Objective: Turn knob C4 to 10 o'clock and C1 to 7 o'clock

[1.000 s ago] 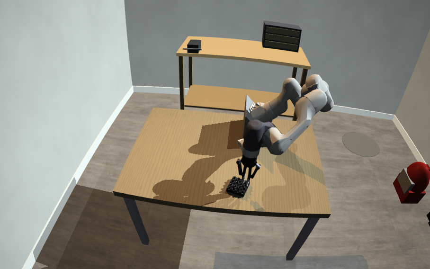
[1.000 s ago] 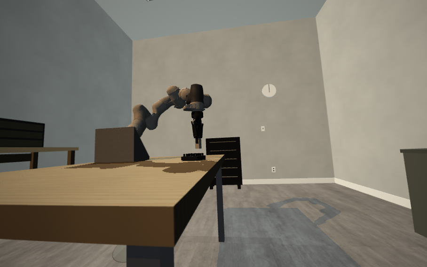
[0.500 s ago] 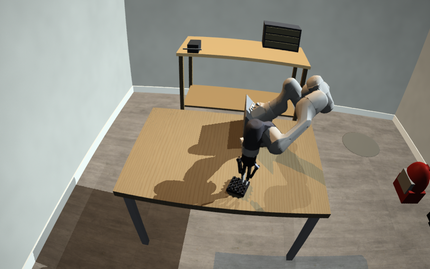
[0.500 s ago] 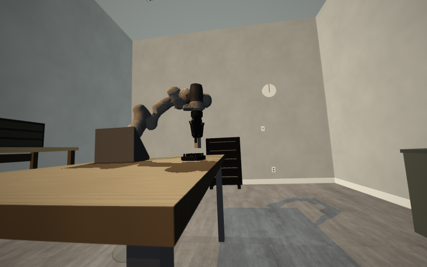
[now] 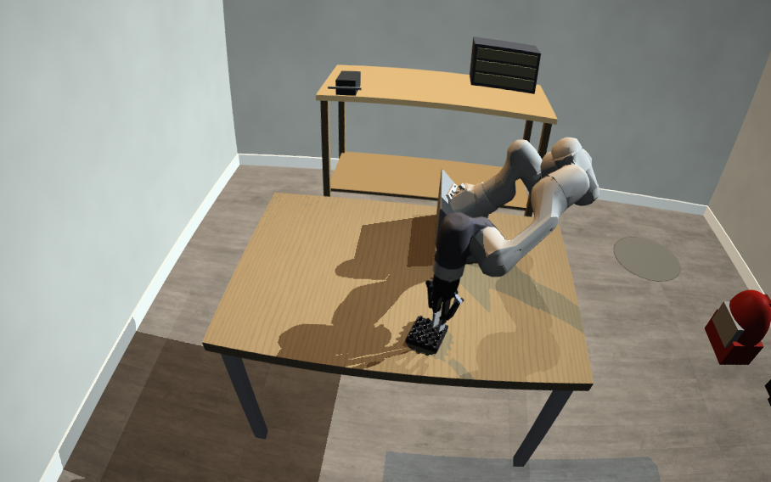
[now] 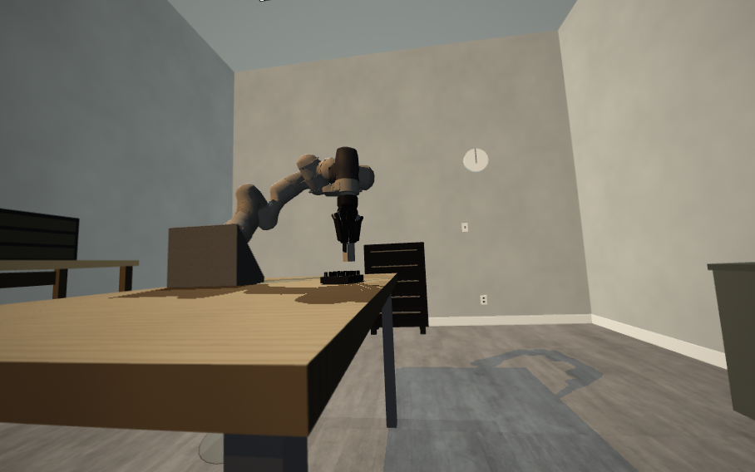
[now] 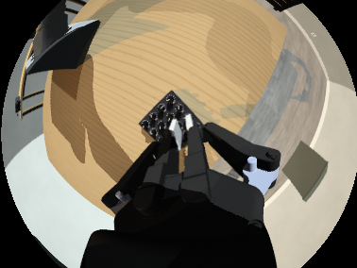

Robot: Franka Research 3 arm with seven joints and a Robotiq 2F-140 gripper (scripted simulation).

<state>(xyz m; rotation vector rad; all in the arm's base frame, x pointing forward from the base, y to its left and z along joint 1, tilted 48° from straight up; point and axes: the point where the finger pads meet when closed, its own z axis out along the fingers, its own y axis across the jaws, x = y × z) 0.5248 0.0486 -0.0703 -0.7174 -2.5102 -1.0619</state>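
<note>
Your gripper hangs over the knob box, with its tips pointing down. Its two fingers are close to each other, with a small gap and nothing in between. In the side view you can see air between the tips and the knobs. The box sits flat on the table, near one long edge.

The knobs are tiny and dark here, so I can't tell you where the white lines point or if C4 or C1 is right yet. I think the next job is to get lined up over the right knob.

Be careful, because the knobs stand very near each other. If you come down a bit to one side, a finger may bump the next knob and turn it. If you go down with the fingers this close, they may land on top of a knob and push the box. If you open them too wide, they may hit other knobs. If you count the rows from the wrong side, you may turn the wrong knob.
</note>
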